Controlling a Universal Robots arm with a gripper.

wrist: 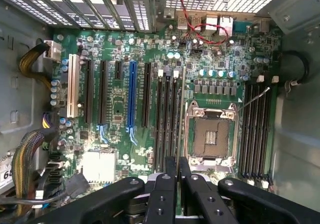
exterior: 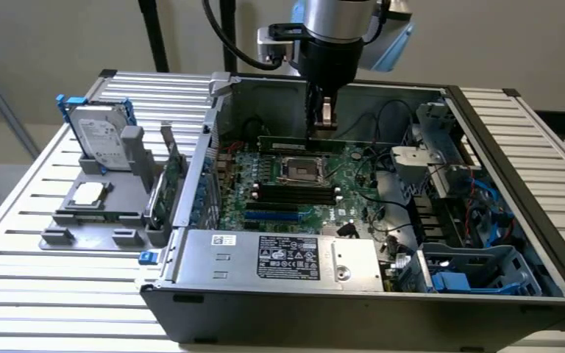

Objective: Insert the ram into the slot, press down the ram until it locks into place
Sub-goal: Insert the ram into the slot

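My gripper (exterior: 324, 126) reaches down into the open computer case and is shut on the ram (exterior: 297, 143). The ram is a thin green stick held level above the motherboard (exterior: 352, 198), behind the square processor socket (exterior: 300, 170). In the wrist view the black fingers (wrist: 165, 194) are pressed together, and the ram (wrist: 179, 114) shows edge-on as a thin pale line. That line runs parallel to a group of black slots (wrist: 166, 119), beside the one nearest the processor socket (wrist: 210, 136). The same slots (exterior: 293, 193) lie bare in the exterior view. A second group of slots (wrist: 255, 129) lies on the socket's other side.
A blue socket (wrist: 132, 99) and black expansion sockets lie beyond the slots. Case walls surround the board, with a power supply (exterior: 282, 257) in front and a drive cage (exterior: 459, 268) on the exterior view's right. A hard drive (exterior: 101, 140) on a grey fixture (exterior: 96, 209) stands outside the case, on the exterior view's left.
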